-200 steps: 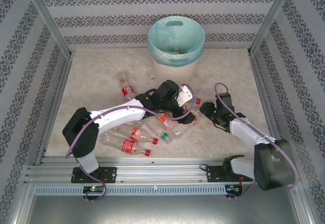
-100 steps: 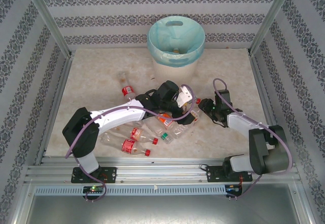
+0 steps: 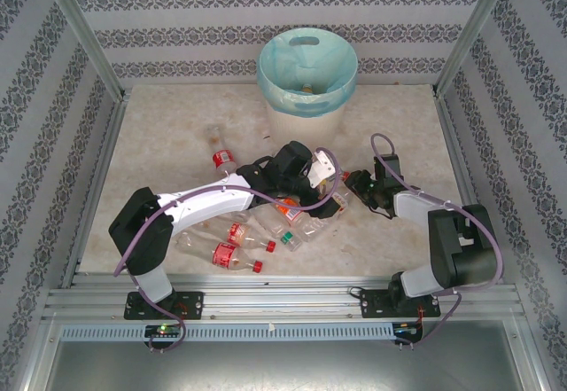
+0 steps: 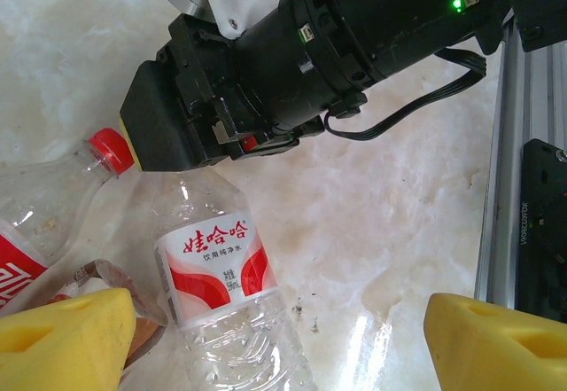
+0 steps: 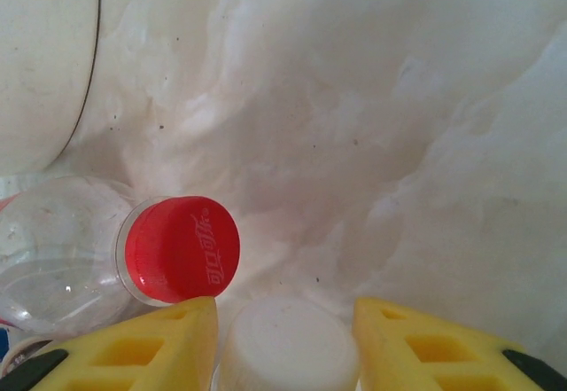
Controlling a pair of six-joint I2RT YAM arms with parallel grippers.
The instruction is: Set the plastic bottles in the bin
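Observation:
A clear plastic bottle with a red-and-white label [image 4: 215, 268] lies between my left gripper's [image 4: 282, 320] wide-open yellow fingers, close to the left one. Its neck runs under my right gripper's black body [image 4: 292, 54]. In the right wrist view that bottle's white cap [image 5: 285, 342] sits between my right gripper's [image 5: 283, 307] open fingers, with a small gap on the right side. A red-capped bottle [image 5: 181, 249] lies just left of it. The bin [image 3: 306, 76] stands at the back centre. In the top view the left gripper [image 3: 326, 187] and right gripper [image 3: 353, 181] meet over the bottle pile.
Several more bottles [image 3: 237, 231] lie in a cluster under and in front of the left arm, one with a green cap [image 3: 288, 238]. One bottle lies further back left. An aluminium rail [image 4: 500, 160] runs along the table's edge.
The right arm has folded inward, and its gripper has slid a little left and back toward the bottle caps. The left arm has stayed put.

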